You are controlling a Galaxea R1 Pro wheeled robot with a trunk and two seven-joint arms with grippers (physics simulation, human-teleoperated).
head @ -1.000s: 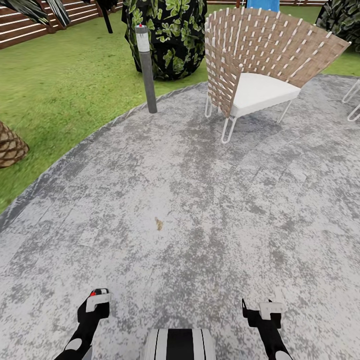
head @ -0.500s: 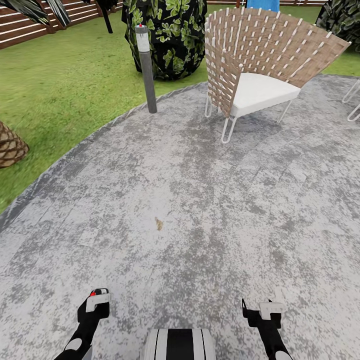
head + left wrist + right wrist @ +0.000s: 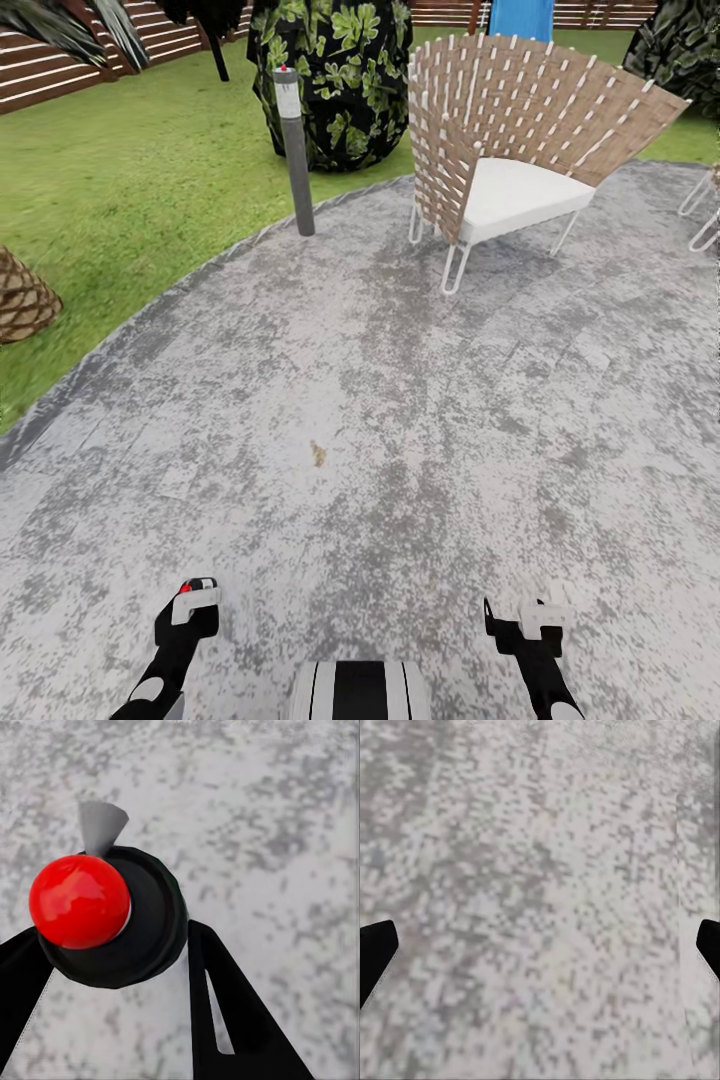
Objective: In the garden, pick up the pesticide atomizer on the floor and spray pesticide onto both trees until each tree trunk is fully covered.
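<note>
My left gripper [image 3: 190, 603] hangs low over the grey paving [image 3: 420, 400], shut on the pesticide atomizer [image 3: 186, 587]. In the left wrist view the atomizer [image 3: 112, 922] sits between the black fingers [image 3: 225, 1012], showing a glossy red cap, a black collar and a grey nozzle. My right gripper [image 3: 530, 615] is level with the left one, open and holding nothing. Its two black fingertips [image 3: 375, 949] stand far apart over bare stone. Green lawn [image 3: 120, 190] of the garden lies to the left.
A woven brown chair [image 3: 510, 130] with a white seat stands ahead on the right. A grey post lamp [image 3: 296, 150] rises at the paving's edge, with a dark leafy shrub [image 3: 330, 70] behind it. A scaly palm trunk [image 3: 22, 298] is at left, a slatted fence [image 3: 60, 60] behind.
The whole head view has shifted a little, with the far things sitting lower in the picture, so the camera has moved. Both arms and the atomizer keep their places.
</note>
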